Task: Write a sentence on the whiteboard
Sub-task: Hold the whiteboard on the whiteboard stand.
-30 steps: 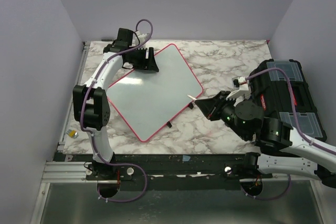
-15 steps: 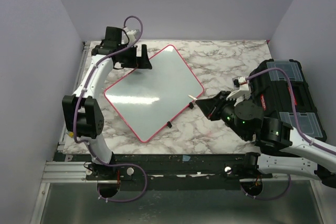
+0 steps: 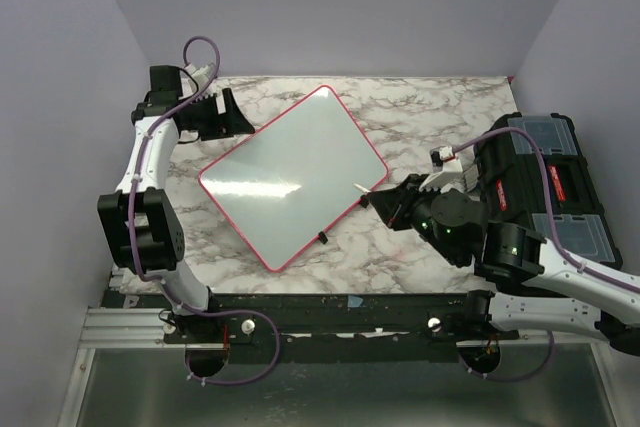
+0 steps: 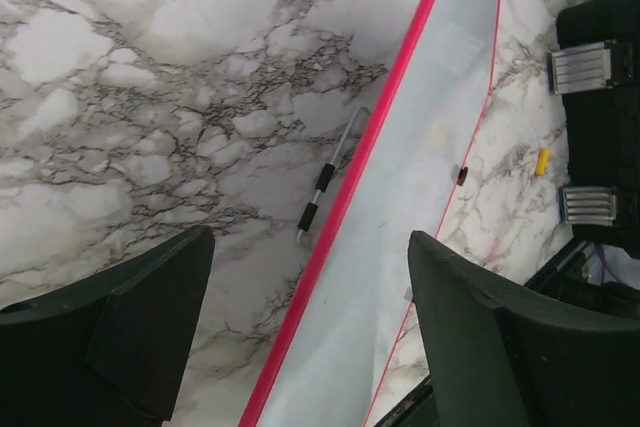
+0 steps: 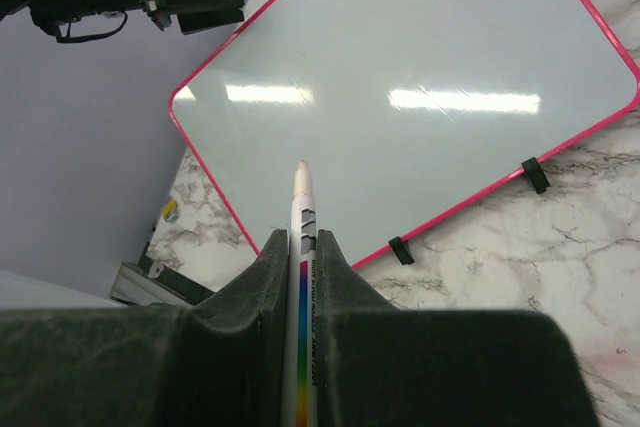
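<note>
Whiteboard [image 3: 292, 175] writing depends on the right hand [image 5: 302, 245], so begin there. Its two fingers [image 5: 250, 282] are pressed together on a marker [image 5: 303, 209] that runs straight out between them, nib forward. The grip sits far enough back that the nib projects clear and can meet the surface before the fingers do. In the overhead view the nib hangs just inside the red-pink rim, on the edge that carries the small black feet [image 5: 535, 175], near the board's right corner. Whether it touches the surface I cannot tell.

The board itself is propped at a tilt on the marble worktop [image 3: 430, 112], turned corner-on to the arms. Only light reflections show on it, so I judge the sentence not yet begun.

The left hand [image 3: 225, 115] is at the back-left of the worktop, off the board, with its fingers [image 4: 150, 317] spread and holding nothing. That placement likely leaves the writing area free. Its camera shows the board's thin metal stand leg with black sleeves [image 4: 325, 182], coming out from under the rim. A black toolbox [image 3: 545, 177] sits well to the right.
</note>
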Robot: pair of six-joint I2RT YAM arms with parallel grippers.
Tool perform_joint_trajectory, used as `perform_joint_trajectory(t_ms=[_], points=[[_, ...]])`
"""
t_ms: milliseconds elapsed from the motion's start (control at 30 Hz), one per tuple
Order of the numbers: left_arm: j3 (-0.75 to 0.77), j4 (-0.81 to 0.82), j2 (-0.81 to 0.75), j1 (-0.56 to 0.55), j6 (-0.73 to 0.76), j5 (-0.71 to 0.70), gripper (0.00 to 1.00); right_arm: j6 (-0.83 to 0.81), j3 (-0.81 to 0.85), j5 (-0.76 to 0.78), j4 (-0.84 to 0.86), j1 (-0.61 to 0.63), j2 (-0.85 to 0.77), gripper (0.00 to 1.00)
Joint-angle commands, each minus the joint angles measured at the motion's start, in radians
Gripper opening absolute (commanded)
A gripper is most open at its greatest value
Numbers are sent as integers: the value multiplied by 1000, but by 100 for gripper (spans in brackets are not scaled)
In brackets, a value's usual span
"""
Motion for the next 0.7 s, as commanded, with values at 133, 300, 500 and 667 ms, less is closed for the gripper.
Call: perform_joint_trajectory(t_ms=[133,300,500,667], points=[[3,2,90,14,27,283,67,-16,-3,-2,-4,5,-23,1],[7,12,125,17,11,344,54,-10,-3,-1,-13,5,-37,1],[2,7,155,17,9,368,49,-3,0,-5,-16,5,-35,1],[-8,14,166,15,8,394,41,-1,7,-14,-17,5,-30,1]])
